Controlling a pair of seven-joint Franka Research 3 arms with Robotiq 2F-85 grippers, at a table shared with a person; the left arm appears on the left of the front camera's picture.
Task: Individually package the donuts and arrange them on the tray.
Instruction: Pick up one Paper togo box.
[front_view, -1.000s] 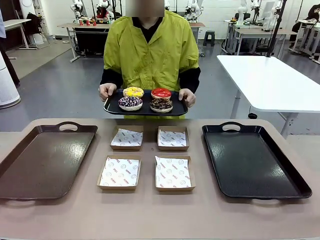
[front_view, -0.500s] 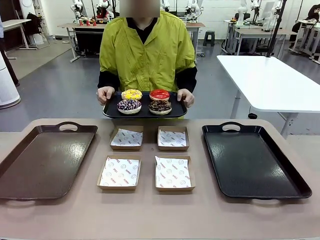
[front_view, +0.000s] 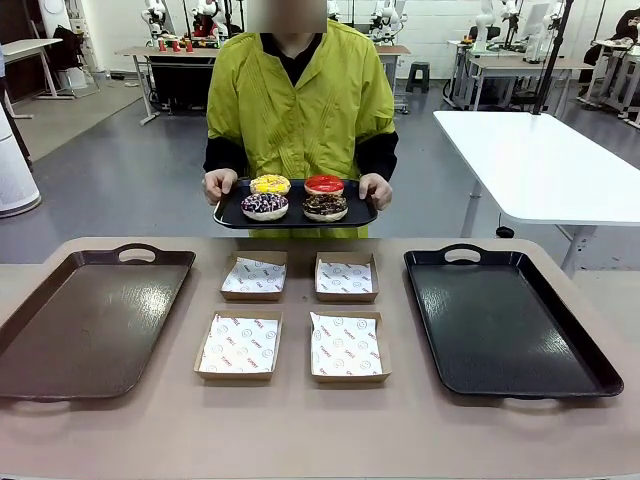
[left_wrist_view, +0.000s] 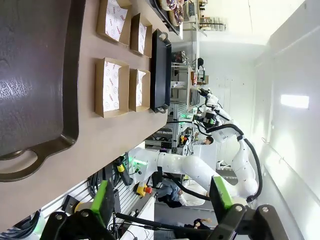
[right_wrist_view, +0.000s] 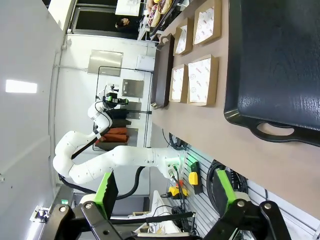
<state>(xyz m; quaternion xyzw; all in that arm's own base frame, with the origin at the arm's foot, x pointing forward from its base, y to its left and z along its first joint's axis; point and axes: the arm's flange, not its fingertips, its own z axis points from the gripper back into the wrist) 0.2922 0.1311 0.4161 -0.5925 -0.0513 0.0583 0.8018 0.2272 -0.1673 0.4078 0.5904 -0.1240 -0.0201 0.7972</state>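
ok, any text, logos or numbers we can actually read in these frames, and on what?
None legible.
Paper liners in the four cardboard boxes: repeated red and grey print, too small to read in any view.
Brown tray, black tray, donuts: no print seen.

light: bright, even, overhead | glare: white sheen on brown tray and large black tray | shadows: faint | wrist views: edges curved
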